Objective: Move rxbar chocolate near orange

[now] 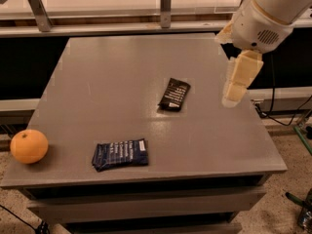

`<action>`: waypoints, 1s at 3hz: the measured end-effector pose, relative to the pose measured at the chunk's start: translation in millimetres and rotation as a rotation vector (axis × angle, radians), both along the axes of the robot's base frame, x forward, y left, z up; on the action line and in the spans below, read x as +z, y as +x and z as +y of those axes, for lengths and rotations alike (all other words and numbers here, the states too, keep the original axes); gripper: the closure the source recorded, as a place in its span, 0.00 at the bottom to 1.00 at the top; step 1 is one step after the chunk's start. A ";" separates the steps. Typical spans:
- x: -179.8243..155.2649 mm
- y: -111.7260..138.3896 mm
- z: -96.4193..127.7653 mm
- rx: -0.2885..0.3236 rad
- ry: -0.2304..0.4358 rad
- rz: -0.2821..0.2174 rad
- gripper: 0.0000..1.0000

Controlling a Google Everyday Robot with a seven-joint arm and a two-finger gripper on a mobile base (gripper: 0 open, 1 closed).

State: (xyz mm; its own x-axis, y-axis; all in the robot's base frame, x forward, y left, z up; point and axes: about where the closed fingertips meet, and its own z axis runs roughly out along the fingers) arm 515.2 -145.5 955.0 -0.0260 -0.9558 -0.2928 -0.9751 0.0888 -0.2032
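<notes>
Item, table (146,62): grey, flat-topped, roughly square, with lower shelves visible under its front edge, standing on a speckled floor (287,218). Item, rxbar chocolate (174,94): small, flat, black rectangular wrapper with lines of white lettering, lying flat on the table top slightly right of centre, its long axis tilted so the upper end leans right; nothing touches it. Item, orange (29,146): round orange fruit with a small dark dimple on top, resting at the near left corner of the table close to the edge, well apart from the black bar. Item, blue packet (120,154): wider dark-blue wrapper with white text, slightly crumpled, lying flat near the front edge between the orange and the black bar, touching neither. Item, gripper (233,94): cream-coloured, hanging downward from a bulky white arm housing (261,18) at the upper right, positioned in the air over the right edge of the table, to the right of the black bar and apart from it, holding nothing that can be seen; whether it is open or closed cannot be told from this view. Item, rail (122,27): pale horizontal ledge running behind the table's far side, with upright metal posts (165,6) rising from it. Item, cables (292,116): dark, trailing to the floor at the right, beyond the table's side.
</notes>
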 end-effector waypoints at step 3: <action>-52.4 51.8 67.3 0.008 0.189 0.102 0.00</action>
